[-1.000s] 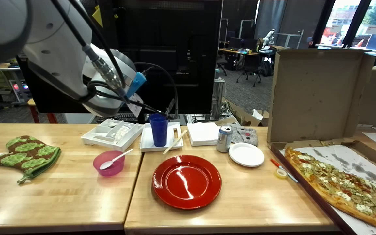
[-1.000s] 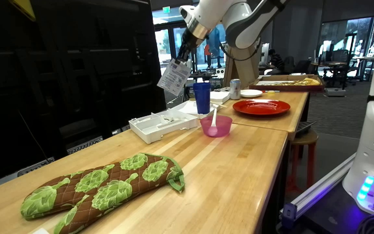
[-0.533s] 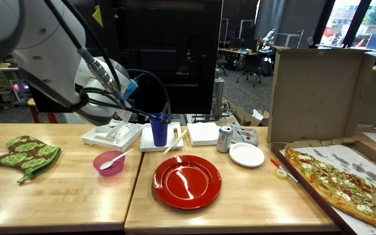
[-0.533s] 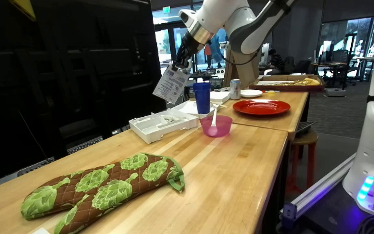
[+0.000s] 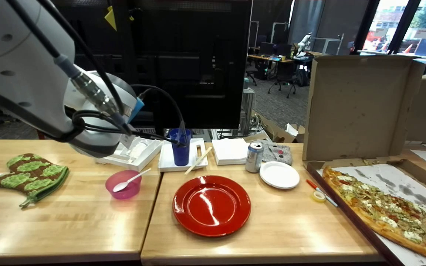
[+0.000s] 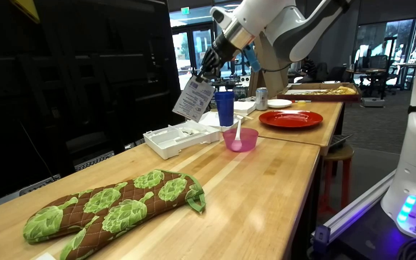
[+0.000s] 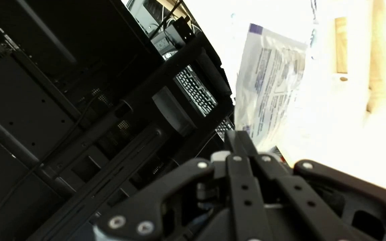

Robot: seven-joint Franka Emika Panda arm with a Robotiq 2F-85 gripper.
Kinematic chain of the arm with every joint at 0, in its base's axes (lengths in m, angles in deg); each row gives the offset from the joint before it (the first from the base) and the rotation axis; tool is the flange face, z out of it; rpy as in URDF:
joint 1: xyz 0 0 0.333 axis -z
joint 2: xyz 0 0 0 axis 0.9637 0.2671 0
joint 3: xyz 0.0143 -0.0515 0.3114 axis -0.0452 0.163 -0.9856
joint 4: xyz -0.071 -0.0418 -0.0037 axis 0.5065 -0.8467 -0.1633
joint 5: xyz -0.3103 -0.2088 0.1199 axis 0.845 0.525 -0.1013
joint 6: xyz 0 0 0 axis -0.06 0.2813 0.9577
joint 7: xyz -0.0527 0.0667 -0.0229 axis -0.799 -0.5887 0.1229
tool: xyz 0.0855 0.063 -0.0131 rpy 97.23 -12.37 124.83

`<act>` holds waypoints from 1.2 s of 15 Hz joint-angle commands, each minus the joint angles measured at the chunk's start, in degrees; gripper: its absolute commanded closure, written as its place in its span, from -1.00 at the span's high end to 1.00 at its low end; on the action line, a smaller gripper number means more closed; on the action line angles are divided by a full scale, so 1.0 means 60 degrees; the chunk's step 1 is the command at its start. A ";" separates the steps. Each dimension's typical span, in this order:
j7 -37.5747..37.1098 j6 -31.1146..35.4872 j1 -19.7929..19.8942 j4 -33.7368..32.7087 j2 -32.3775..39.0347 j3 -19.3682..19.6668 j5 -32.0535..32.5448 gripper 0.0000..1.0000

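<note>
My gripper (image 6: 199, 77) is shut on a thin white printed packet (image 6: 193, 99), pinched at its upper edge. The packet hangs tilted in the air, behind and above a white compartment tray (image 6: 204, 139) in that exterior view. In the wrist view the fingertips of my gripper (image 7: 239, 133) meet at the near end of the clear-edged packet (image 7: 270, 83), which stretches away from them. A blue cup (image 6: 224, 110) stands just right of the packet there. The arm hides the fingers in an exterior view, where only a pale bit of the packet (image 5: 127, 141) shows.
A pink bowl (image 5: 133, 190) with a white spoon, a red plate (image 5: 212, 207), a can (image 5: 253, 159) and a small white plate (image 5: 279, 174) are on the table. An oven mitt (image 6: 121, 206) lies left. An open pizza box (image 5: 357, 107) stands right; a large black screen (image 5: 198, 55) stands behind.
The arm has come lower, and the held packet has sunk toward the height of the cup and tray. In an exterior view the arm has shifted left. The table objects have not moved.
</note>
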 commanded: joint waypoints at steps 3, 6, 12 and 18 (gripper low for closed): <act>0.0072 0.0381 -0.0198 0.1160 -0.1293 -0.0114 0.0453 -1.00; 0.1083 0.0625 -0.0007 0.1801 -0.1710 -0.0613 -0.0624 -1.00; 0.2535 0.0777 -0.0237 0.2826 -0.2334 -0.1309 -0.2171 -1.00; 0.1696 0.0793 -0.0523 0.2594 -0.1793 -0.1309 -0.0964 -1.00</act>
